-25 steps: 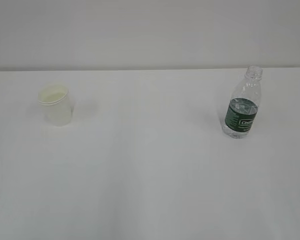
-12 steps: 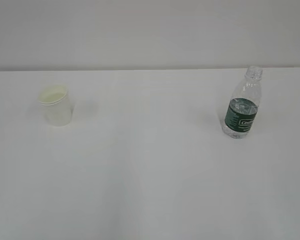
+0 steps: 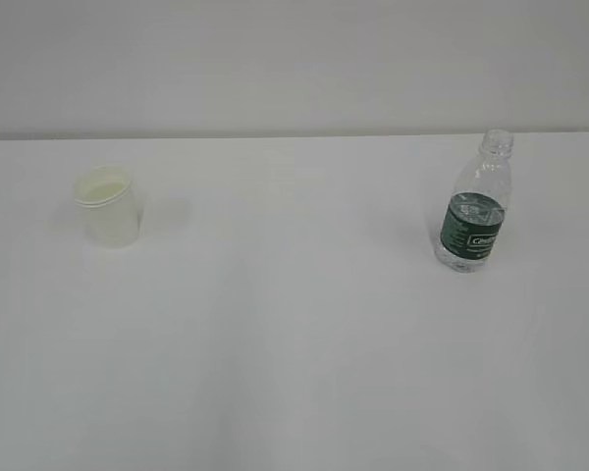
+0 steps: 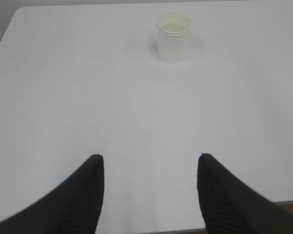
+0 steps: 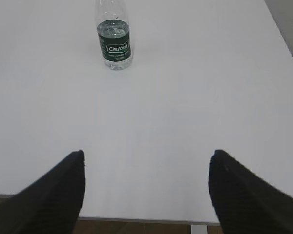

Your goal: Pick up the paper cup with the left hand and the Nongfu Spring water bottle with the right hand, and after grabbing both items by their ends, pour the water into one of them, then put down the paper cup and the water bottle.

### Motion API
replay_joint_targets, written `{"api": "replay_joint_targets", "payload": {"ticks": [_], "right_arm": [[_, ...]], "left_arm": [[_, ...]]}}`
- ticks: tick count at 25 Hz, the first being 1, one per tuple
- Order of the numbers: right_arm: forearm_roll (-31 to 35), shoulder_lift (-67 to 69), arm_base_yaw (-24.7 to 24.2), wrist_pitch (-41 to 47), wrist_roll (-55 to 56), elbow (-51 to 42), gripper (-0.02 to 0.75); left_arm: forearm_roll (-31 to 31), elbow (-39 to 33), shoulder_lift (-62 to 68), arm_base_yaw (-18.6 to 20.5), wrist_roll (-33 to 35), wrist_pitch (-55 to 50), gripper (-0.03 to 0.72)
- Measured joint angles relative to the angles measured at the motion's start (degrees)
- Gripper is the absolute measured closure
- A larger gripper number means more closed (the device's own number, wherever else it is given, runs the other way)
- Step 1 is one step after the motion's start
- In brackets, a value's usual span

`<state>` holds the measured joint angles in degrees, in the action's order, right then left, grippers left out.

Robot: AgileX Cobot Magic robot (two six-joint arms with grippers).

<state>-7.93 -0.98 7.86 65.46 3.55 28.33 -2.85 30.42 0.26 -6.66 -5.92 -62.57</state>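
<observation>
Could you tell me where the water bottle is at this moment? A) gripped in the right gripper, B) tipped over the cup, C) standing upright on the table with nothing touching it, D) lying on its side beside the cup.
C: the water bottle stands upright on the white table, far from the paper cup, and the right gripper is open and well short of it.

A white table [image 3: 294, 343] carries a paper cup [image 3: 108, 206] and water bottle [image 3: 474, 204], well apart
</observation>
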Motion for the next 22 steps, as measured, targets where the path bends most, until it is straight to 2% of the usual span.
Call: {"api": "replay_joint_targets", "payload": {"ticks": [13, 19, 22], "right_arm": [[0.0, 0.0, 0.0, 0.0, 0.0, 0.0, 0.150], [1.5, 0.0, 0.0, 0.0, 0.0, 0.0, 0.150], [1.4, 0.0, 0.0, 0.0, 0.0, 0.0, 0.150]], "left_arm": [[0.0, 0.0, 0.0, -0.1, 0.0, 0.0, 0.257], [0.0, 0.0, 0.0, -3.2, 0.0, 0.0, 0.257], [0.0, 0.0, 0.0, -3.3, 0.0, 0.0, 0.257]]}}
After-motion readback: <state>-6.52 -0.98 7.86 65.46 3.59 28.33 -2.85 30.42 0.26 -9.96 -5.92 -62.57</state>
